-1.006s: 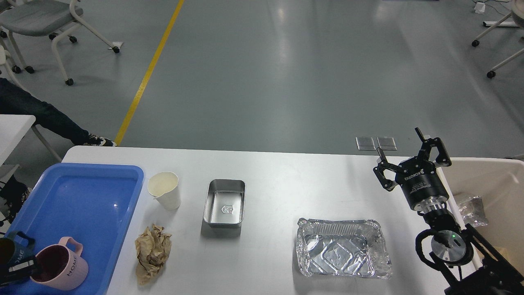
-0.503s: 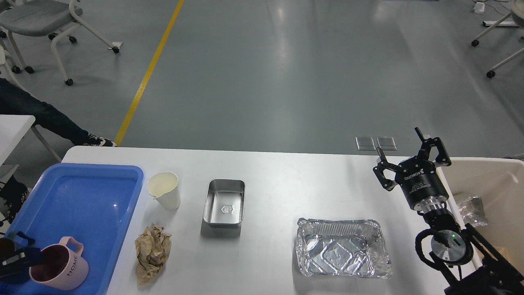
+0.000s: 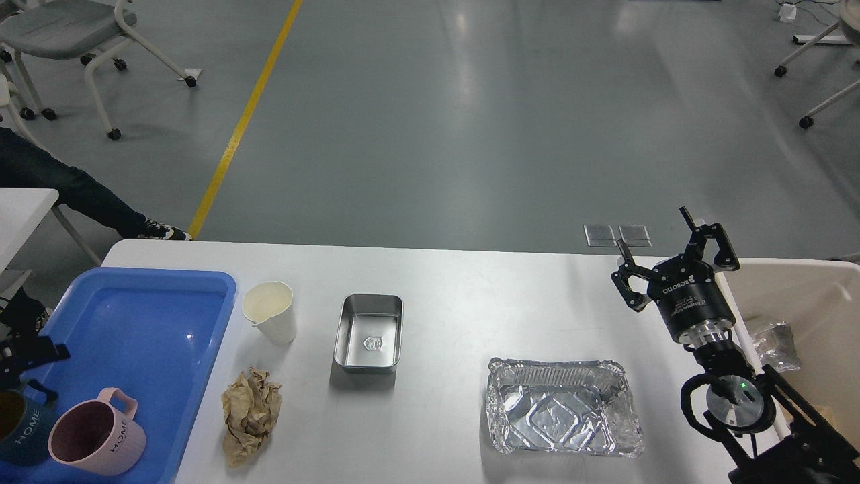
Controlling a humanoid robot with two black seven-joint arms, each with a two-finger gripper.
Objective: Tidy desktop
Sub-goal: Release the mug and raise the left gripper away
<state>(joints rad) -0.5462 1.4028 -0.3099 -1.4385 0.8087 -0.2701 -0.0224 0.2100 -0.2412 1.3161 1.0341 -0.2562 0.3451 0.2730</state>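
The white desktop point(image 3: 457, 296) holds a white paper cup point(image 3: 270, 312), a crumpled brown paper point(image 3: 250, 413), a small steel box point(image 3: 369, 333) and a foil tray point(image 3: 561, 415). A pink mug point(image 3: 97, 440) and a dark blue mug point(image 3: 23, 437) stand in the blue tray point(image 3: 148, 323) at the left. My right gripper point(image 3: 653, 230) is open and empty, raised over the desktop's right end, beyond the foil tray. My left gripper point(image 3: 25, 353) shows only as dark parts at the left edge, above the mugs and clear of them.
A beige bin point(image 3: 816, 302) stands off the right end of the desktop with a crumpled clear wrapper point(image 3: 772, 346) in it. Chairs and a seated person's leg point(image 3: 67, 191) are behind the desktop at the left.
My left gripper has left the pink mug's rim and drawn back up and to the left edge. The pink mug stays in the blue tray. The right arm has barely moved.
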